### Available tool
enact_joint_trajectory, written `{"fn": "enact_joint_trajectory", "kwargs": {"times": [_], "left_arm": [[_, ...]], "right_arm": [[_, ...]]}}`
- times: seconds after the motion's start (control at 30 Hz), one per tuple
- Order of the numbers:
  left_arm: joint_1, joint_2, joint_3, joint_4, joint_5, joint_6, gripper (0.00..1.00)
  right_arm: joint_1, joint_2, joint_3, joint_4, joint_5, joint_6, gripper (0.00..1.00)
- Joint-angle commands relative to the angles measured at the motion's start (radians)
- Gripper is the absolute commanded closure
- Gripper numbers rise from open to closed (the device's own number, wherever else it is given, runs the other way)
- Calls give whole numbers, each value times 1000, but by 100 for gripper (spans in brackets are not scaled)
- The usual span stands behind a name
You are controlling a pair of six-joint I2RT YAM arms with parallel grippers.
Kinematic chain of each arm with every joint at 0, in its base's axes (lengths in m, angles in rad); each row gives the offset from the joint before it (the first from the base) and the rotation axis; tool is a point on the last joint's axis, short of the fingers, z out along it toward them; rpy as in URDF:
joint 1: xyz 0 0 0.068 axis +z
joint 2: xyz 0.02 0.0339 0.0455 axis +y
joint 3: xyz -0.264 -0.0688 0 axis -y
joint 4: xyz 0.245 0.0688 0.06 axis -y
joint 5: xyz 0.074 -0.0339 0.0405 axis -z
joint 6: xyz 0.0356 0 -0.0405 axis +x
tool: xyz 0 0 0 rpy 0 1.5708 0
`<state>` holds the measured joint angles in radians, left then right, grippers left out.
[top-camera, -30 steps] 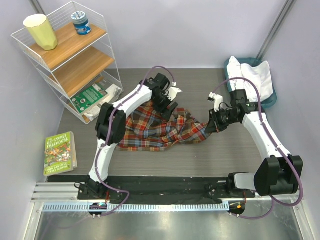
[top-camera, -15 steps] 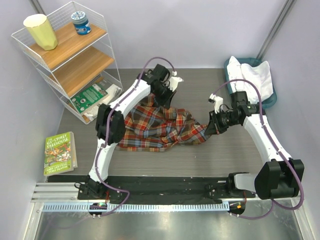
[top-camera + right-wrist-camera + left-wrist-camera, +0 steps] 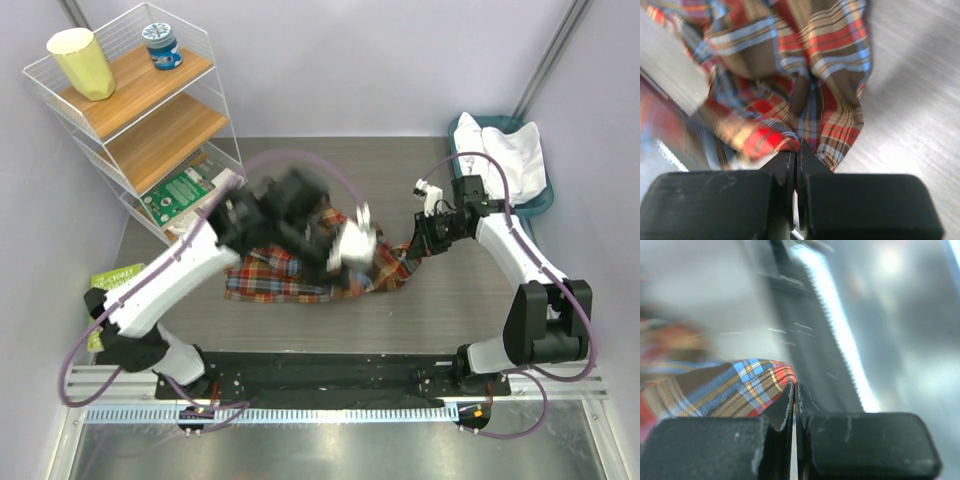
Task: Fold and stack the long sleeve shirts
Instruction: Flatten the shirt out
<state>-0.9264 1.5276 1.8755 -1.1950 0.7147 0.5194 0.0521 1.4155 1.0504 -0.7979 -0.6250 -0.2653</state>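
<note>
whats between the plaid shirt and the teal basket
Top view: only the right gripper sits there, shut on the plaid shirt's right edge; the rest of the stretch is bare grey tabletop.

Wire shelf (image 3: 165,125) with yellow cup (image 3: 82,62) and jar (image 3: 160,45), green book (image 3: 115,278), teal basket (image 3: 457,130)

Left arm (image 3: 160,290) blurred, right arm (image 3: 505,245) bent inward; left fingers (image 3: 715,445) and right fingers (image 3: 715,205) pinched together.

The grey surface (image 3: 450,310) is overlooked from high behind the arms, while the crumpled red-brown plaid flannel shirt (image 3: 265,285), shared by all views, is framed closely past the left pincer (image 3: 795,400) and right pincer (image 3: 796,162).
</note>
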Motion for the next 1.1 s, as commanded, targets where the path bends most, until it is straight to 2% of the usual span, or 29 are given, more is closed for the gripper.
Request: {"fn": "enact_joint_trajectory", "kwargs": {"times": [0.0,0.03,0.1,0.13,0.17,0.23,0.3,0.33,0.4,0.43,0.53,0.63,0.73,0.83,0.87,0.93,0.97,1.03,1.07], "left_arm": [[-270,-69,-275,-183,-136,198,98],[-303,-92,-320,-137,-247,205,86],[-327,-154,-412,-89,-320,191,78],[-307,-174,-435,-31,-389,173,70],[-286,-190,-453,-19,-397,159,64],[-226,-239,-513,8,-396,125,52],[-67,-270,-597,52,-368,107,47],[63,-279,-620,60,-360,119,45],[182,-273,-686,80,-382,139,44],[290,-250,-703,80,-380,175,44],[444,-177,-765,175,-419,177,44],[533,-84,-768,244,-449,160,45],[586,38,-742,265,-449,149,45],[598,121,-734,296,-480,145,38],[600,134,-737,314,-495,139,38],[616,183,-730,365,-534,107,42],[627,204,-717,368,-537,94,44],[672,261,-662,359,-525,48,49],[688,273,-626,345,-509,36,50]], "right_arm": [[-5,51,66,104,19,54,99],[-5,56,71,109,15,61,99],[-5,48,83,114,7,70,99],[-5,42,83,114,7,71,99],[-5,33,88,114,8,74,99],[-6,-3,88,112,4,75,99],[-6,-44,82,112,-8,78,99],[-5,-58,80,112,-8,83,99],[-9,-85,71,112,7,78,99],[-11,-116,63,112,13,68,99],[-14,-141,45,108,60,41,99],[-14,-129,34,47,105,-23,99],[-14,-109,31,-33,161,-156,98],[-14,-116,13,-75,221,-251,88],[-12,-122,5,-81,243,-274,76],[-14,-121,-7,-99,284,-337,66],[-14,-121,-10,-112,316,-363,57],[-15,-128,-13,-159,332,-442,47],[-15,-138,-15,-178,332,-465,38]]}}
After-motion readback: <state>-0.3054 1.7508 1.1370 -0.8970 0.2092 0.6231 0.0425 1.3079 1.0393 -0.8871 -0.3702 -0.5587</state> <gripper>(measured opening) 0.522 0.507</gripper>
